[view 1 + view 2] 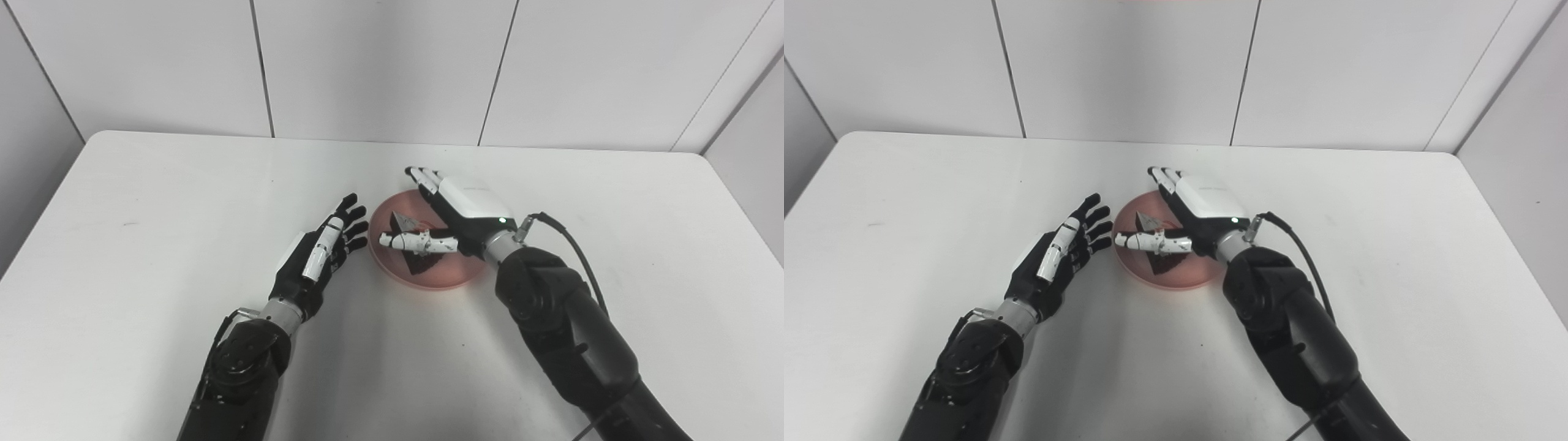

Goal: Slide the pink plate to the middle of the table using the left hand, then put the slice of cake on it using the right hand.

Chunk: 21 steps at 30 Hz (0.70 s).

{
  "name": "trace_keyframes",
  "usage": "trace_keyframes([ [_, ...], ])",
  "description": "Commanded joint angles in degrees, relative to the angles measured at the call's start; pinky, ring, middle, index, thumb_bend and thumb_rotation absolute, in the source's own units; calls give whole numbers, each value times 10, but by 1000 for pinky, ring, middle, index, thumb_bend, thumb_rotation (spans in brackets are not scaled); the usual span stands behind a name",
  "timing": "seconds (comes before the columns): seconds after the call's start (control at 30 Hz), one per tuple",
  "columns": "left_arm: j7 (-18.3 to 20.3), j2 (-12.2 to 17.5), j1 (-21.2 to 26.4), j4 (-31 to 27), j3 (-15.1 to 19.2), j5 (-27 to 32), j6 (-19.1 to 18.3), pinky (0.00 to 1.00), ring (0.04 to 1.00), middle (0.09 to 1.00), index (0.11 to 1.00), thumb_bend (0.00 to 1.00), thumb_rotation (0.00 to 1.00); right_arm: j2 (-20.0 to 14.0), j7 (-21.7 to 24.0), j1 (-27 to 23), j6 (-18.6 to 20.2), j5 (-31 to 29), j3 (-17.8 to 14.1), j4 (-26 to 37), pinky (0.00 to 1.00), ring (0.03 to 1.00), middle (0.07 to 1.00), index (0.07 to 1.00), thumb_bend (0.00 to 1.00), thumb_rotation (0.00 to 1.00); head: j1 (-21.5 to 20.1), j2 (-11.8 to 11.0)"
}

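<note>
I see the pink plate (429, 278) near the middle of the white worktop (153, 257), with the dark cake slice (411, 242) on it. My right robot hand (450, 214) hovers over the plate, fingers together. My left robot hand (321, 251) rests just beside the plate, fingers apart, holding nothing.

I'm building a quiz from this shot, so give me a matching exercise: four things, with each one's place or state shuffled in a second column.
Things:
1. left hand
2. right hand
3. slice of cake
4. pink plate

Places or states:
A. lying on the plate
B. open, beside the plate's left edge
C. near the middle of the table
D. above the plate, thumb across the cake

Pairs: 1-B, 2-D, 3-A, 4-C
</note>
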State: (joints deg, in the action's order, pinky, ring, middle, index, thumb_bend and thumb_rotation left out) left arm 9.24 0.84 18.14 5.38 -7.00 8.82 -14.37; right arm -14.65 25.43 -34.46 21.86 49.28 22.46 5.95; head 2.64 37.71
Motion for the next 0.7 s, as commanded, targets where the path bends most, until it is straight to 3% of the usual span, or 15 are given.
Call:
trace_keyframes([
  [0.0, 4, -1, -26, 31, -7, -9, -36, 906, 933, 959, 953, 362, 1000, -1, -34, -15, -28, -14, -23, 37, 951, 1000, 1000, 1000, 848, 989, -1, -8],
  [0.1, 6, 2, -27, 44, -5, -9, -24, 900, 931, 956, 951, 364, 1000, 8, -92, 7, -65, -50, -54, 46, 843, 967, 1000, 1000, 820, 1000, -2, -28],
  [0.2, 8, 5, -33, 56, -1, -10, 0, 904, 931, 955, 949, 374, 1000, 34, -227, 68, -193, -136, -115, 10, 679, 839, 927, 963, 716, 969, -3, -45],
  [0.27, 4, 6, -38, 59, 3, -13, 17, 919, 936, 960, 953, 385, 1000, 42, -279, 97, -259, -166, -138, -21, 677, 811, 888, 935, 662, 950, -7, -49],
  [0.33, -6, 4, -46, 57, 12, -15, 39, 936, 950, 960, 951, 388, 996, 51, -312, 129, -298, -193, -155, -46, 758, 864, 919, 956, 686, 981, -11, -51],
  [0.47, -14, 8, -62, 63, 19, -34, 105, 938, 963, 970, 958, 384, 1000, 58, -303, 176, -297, -238, -170, -58, 935, 985, 994, 998, 757, 1000, -17, -57],
  [0.57, -29, 9, -83, 54, 22, -60, 151, 941, 969, 980, 965, 415, 1000, 73, -273, 216, -288, -336, -187, -69, 963, 999, 1000, 1000, 729, 1000, -23, -53],
  [0.67, -38, 12, -106, 31, 20, -81, 167, 967, 986, 997, 989, 438, 1000, 82, -272, 240, -303, -365, -189, -82, 992, 1000, 1000, 1000, 704, 1000, -26, -48],
])
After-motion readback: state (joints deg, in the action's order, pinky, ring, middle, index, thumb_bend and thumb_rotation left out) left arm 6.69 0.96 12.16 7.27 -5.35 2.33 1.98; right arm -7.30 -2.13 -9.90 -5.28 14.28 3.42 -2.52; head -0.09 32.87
